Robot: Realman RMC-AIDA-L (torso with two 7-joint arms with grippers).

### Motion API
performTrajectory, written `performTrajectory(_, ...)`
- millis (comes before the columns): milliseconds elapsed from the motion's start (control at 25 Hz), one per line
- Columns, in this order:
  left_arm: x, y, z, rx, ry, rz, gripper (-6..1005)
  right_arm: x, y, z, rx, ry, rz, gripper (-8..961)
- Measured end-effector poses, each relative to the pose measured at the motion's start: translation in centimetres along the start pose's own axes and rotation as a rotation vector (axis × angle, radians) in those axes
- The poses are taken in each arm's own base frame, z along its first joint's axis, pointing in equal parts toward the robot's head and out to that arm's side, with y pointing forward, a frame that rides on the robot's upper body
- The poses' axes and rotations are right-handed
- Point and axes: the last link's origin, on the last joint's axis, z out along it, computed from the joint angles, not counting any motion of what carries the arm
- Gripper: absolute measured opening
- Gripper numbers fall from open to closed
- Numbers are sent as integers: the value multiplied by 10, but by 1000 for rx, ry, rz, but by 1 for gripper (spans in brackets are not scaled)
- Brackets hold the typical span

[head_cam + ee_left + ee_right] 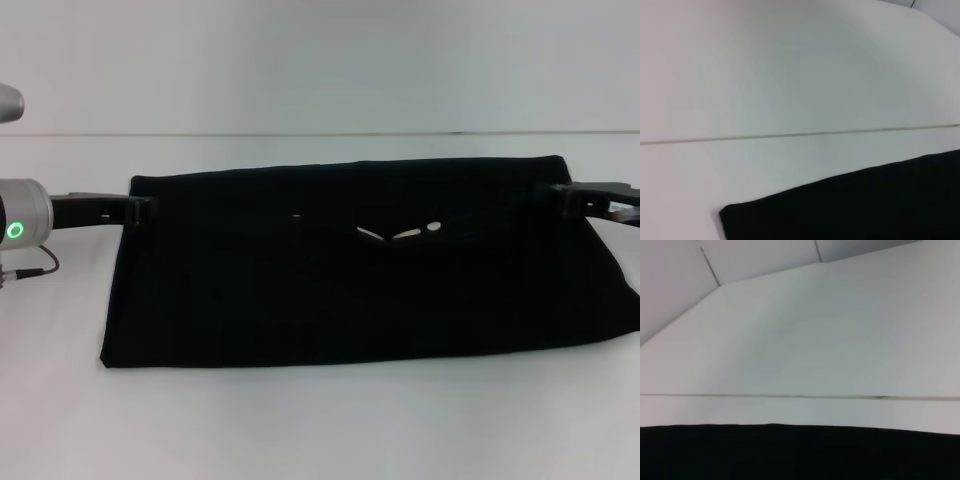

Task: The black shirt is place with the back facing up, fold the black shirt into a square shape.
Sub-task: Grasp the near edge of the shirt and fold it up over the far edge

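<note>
The black shirt [350, 290] lies folded into a wide band on the white table [300, 430], with a few small white marks near its middle. My left gripper [140, 210] is at the shirt's far left corner, against the cloth's edge. My right gripper [562, 195] is at the far right corner, also against the edge. A corner of the shirt shows in the left wrist view [865, 210]. Its straight far edge shows in the right wrist view [800, 455]. Neither wrist view shows its own gripper.
A thin seam [320, 134] runs across the table beyond the shirt; it also shows in the left wrist view [790, 135] and the right wrist view [790, 396]. The shirt's right end reaches the head view's right border.
</note>
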Motion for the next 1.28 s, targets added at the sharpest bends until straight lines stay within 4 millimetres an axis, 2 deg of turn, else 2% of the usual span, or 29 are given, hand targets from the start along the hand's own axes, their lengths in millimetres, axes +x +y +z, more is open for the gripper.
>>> performTrajectory(280,8,-4,0,42,27,10,2,-14,10,16,37,-14,-35,51)
performTrajectory(600,27,-14,-11,92,76,29,2,-42,10,17,31,-39,-77,52)
performTrajectory(880,46,-12,-13,105,108,58,1,-63,9,19,53,-62,-112,51)
performTrajectory(1040,50,-12,-10,130,121,69,0,-69,12,25,73,-56,-138,51)
performTrajectory(1280,46,-12,1,198,136,73,0,-64,16,37,128,-40,-160,51)
